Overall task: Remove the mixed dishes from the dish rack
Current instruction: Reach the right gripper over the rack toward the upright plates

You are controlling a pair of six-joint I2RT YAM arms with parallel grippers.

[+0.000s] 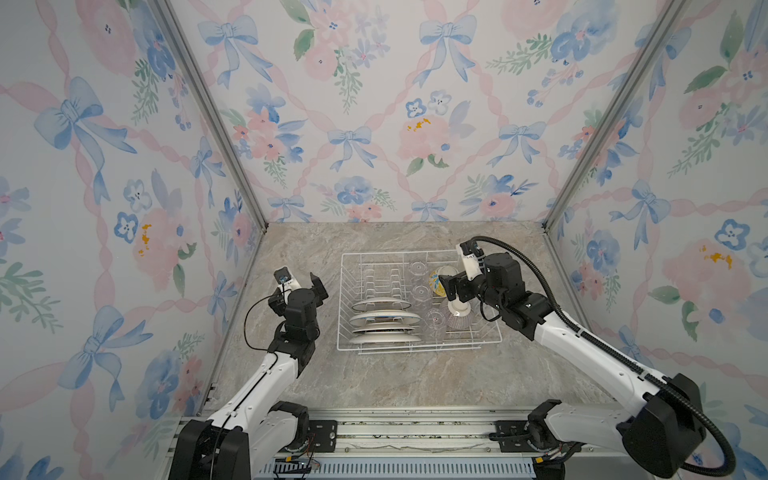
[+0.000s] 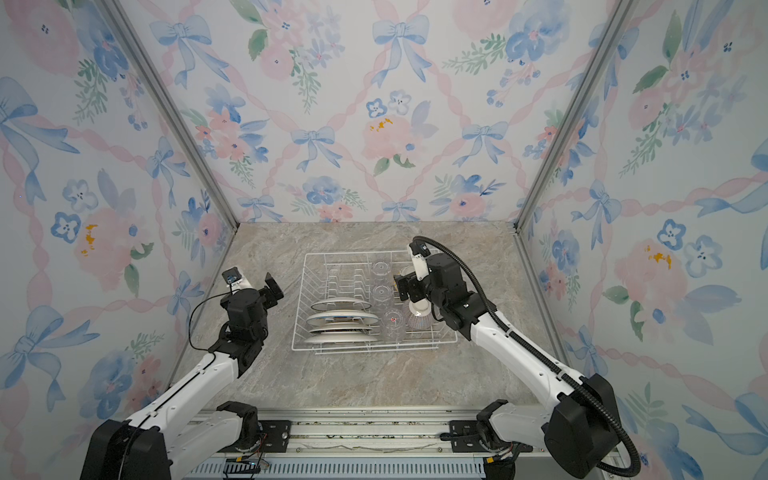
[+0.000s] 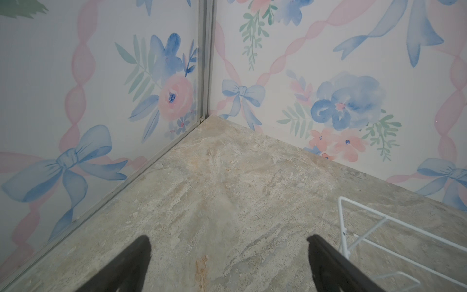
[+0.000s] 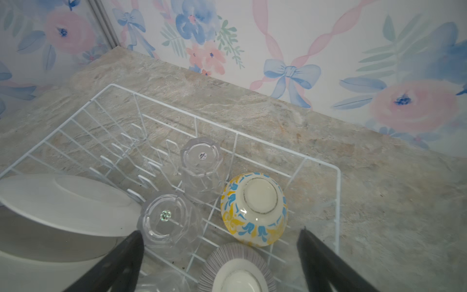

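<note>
- Black left gripper (image 1: 301, 286) hangs over bare marble-look counter (image 1: 374, 386) left of the dish rack (image 1: 343, 299), jaws wide apart, nothing between them. Left wrist view shows counter, floral walls and one rack corner (image 3: 353, 220).
- White wire rack sits mid-counter, every dish inside. Light, springy frame, so I'd expect it to shift if a dish drags on a prong.
- Four white plates (image 1: 384, 319) stand on edge in the divider slots, left half of the rack, toward its near end. Glazed ceramic: stiff, fairly heavy, slick, chips on impact. Best hold is probably the top rim, pinched across the thickness, then lifted straight up out of the slot.
- Three clear glasses (image 1: 421, 293) in a column down the middle, mouths down. Light, smooth, probably brittle. Grip across the body low down; the thick base is up, so they should sit stable until moved.
- Yellow-blue floral bowl (image 4: 254, 208) inverted at the rack's far right, just beside the far glass. Foot ring up, curved glossy wall, likely to slip out of a pinch. Foot ring or a wide span over the dome looks safest.
- Grey-striped bowl (image 4: 237, 268) inverted just nearer than it; ribbed wall may give a bit more friction.
- Right gripper (image 4: 219, 236) hovers over both bowls, fingers spread wide, empty, touching nothing. Striped bowl lies between the fingers in the right wrist view; reads as the likeliest first pick.
</note>
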